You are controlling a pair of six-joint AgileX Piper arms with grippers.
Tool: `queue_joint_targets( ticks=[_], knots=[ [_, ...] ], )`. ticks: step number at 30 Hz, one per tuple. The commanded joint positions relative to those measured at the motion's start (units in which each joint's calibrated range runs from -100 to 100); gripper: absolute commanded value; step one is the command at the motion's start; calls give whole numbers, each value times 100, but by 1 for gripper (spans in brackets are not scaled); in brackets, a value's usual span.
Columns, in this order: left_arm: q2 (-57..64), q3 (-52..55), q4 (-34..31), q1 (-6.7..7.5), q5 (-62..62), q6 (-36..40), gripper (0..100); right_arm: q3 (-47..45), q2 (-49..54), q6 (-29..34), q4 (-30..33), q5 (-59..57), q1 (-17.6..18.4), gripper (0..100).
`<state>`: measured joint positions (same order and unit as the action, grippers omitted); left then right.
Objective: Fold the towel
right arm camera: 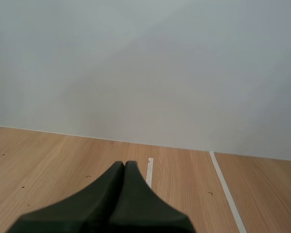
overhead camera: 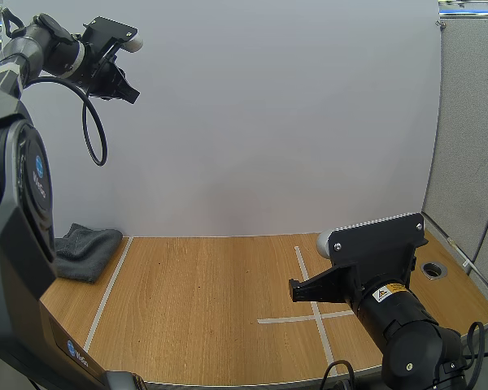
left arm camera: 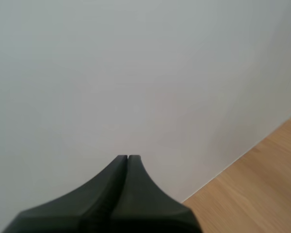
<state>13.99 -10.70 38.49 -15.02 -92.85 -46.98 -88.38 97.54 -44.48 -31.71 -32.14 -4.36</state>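
Note:
A dark grey towel (overhead camera: 86, 249) lies bunched in a heap at the table's far left, beside a white tape line. My left gripper (overhead camera: 130, 91) is raised high above the table at the upper left, far above the towel, its fingers together. In the left wrist view the left gripper (left arm camera: 128, 158) forms one dark wedge facing the white wall, shut on nothing. My right gripper (overhead camera: 295, 290) hovers low over the table's right half near the tape cross, far from the towel. In the right wrist view the right gripper (right arm camera: 124, 165) is one closed wedge over bare wood.
The wooden table (overhead camera: 211, 309) carries white tape lines (overhead camera: 313, 309) that cross at the right and one strip (overhead camera: 110, 288) at the left. A round hole (overhead camera: 433, 269) sits in the table's far right corner. A white wall stands behind.

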Motion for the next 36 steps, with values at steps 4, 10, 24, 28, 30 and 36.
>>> queue_joint_targets(
  ticks=[4,10,24,28,30,36],
  knots=[
    [420,77,-2039,161,1153,3893,0,-30,42,33,32,37,6,0],
    [1053,1271,-4470,764,2214,5744,0,-30,42,33,32,37,6,0],
    [3124,4594,-5038,920,3360,7213,0,-30,42,33,32,37,6,0],
    [3590,5205,-5210,920,3377,7274,0,-30,42,33,32,37,6,0],
    [3783,5408,-5273,920,3377,7274,0,-30,42,33,32,37,6,0],
    [4769,6612,-5547,920,4186,7274,0,-30,42,33,32,37,6,0]
  ],
)
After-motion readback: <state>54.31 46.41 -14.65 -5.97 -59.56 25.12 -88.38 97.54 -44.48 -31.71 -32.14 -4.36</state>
